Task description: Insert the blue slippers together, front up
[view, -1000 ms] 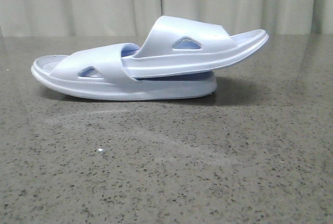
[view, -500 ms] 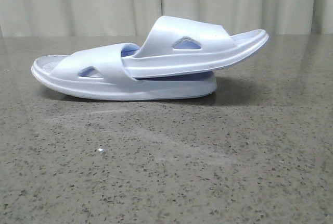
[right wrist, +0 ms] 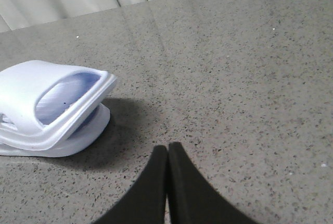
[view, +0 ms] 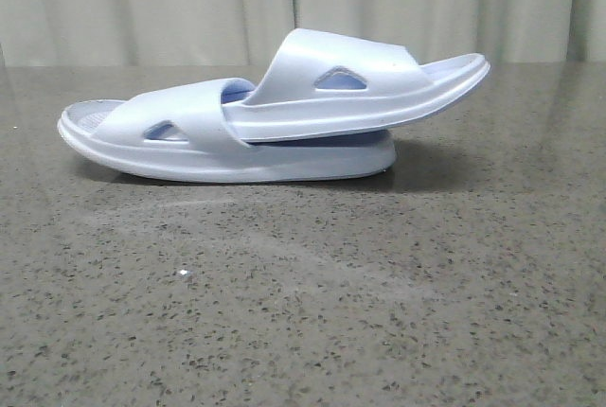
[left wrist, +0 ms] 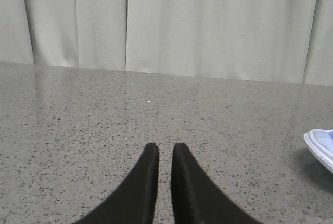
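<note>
The two blue slippers lie joined at the middle of the table in the front view. The lower slipper (view: pixel 189 156) rests flat on its sole. The upper slipper (view: pixel 322 95) has one end pushed under the lower one's strap and slopes up to the right, footbed up. Neither gripper shows in the front view. My left gripper (left wrist: pixel 165 148) is empty, its fingers nearly together with a thin slit between, and one slipper's end (left wrist: pixel 321 146) shows off to the side. My right gripper (right wrist: pixel 167 148) is shut and empty, a short way from the stacked slipper ends (right wrist: pixel 31 94).
The slippers sit on a grey speckled stone table (view: pixel 303 312). A pale curtain (view: pixel 189 0) hangs behind its far edge.
</note>
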